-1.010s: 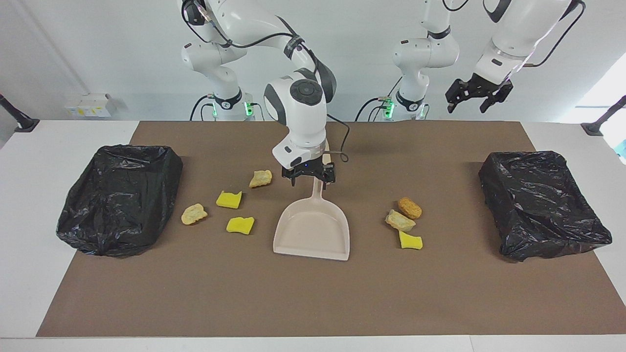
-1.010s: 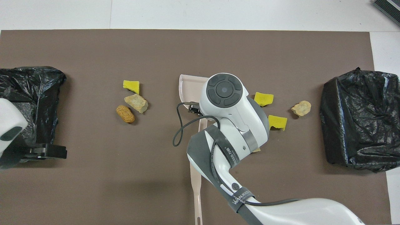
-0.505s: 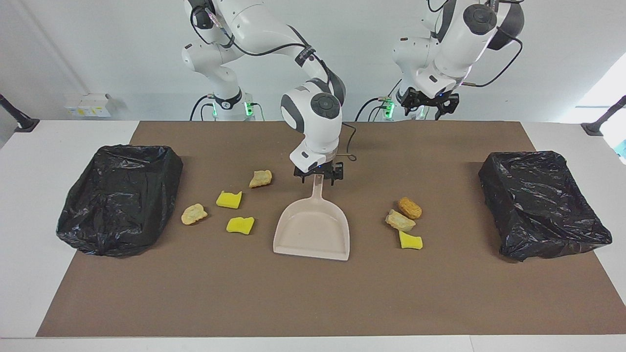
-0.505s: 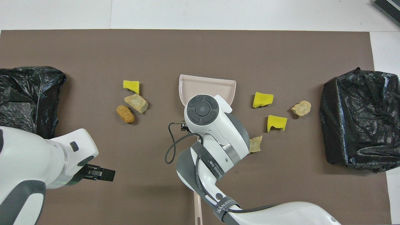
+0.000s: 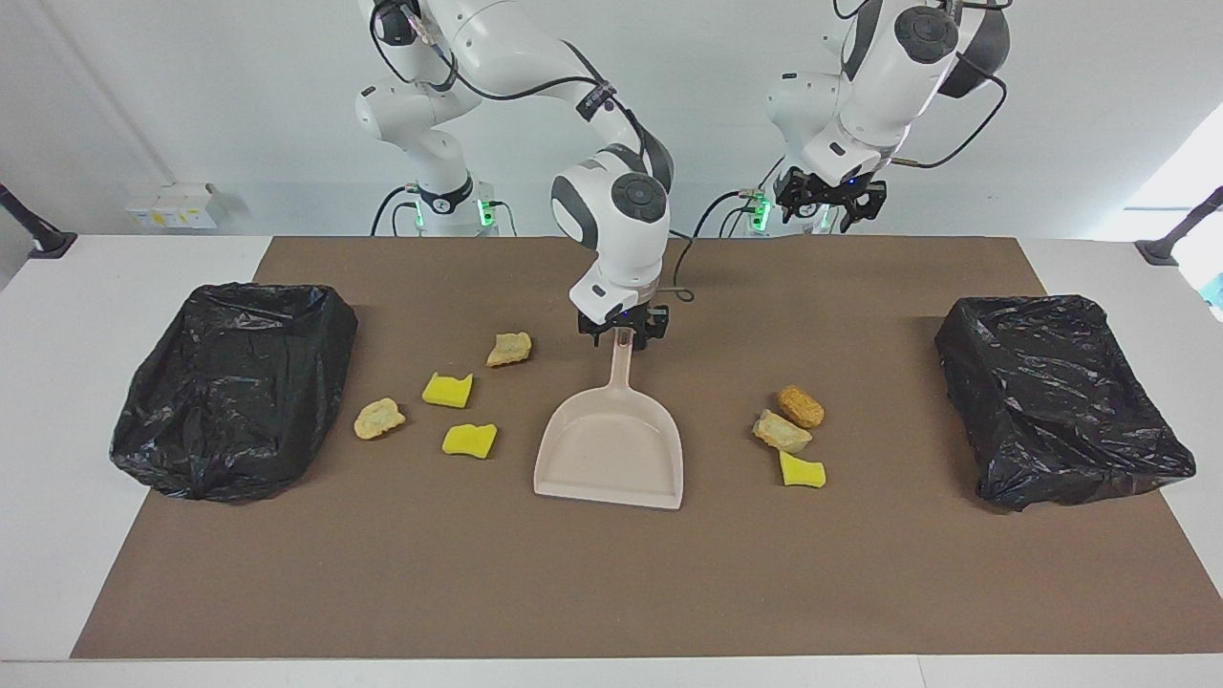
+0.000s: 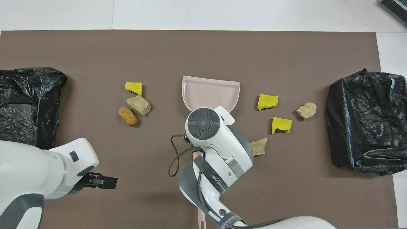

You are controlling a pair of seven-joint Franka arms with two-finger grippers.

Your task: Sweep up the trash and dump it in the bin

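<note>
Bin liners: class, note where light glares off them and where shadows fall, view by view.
Facing view: pale sheen streaks the wrinkled black bin liner at the left arm's end, and a soft shadow edges it on the mat. Overhead view: same sheen; the trash pieces cast small dark shadows.

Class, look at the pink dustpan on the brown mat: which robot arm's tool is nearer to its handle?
Right. The right tool is down at the dustpan handle, around it. The left tool hangs in the air over the mat's edge near the robots, well away from the handle.
</note>
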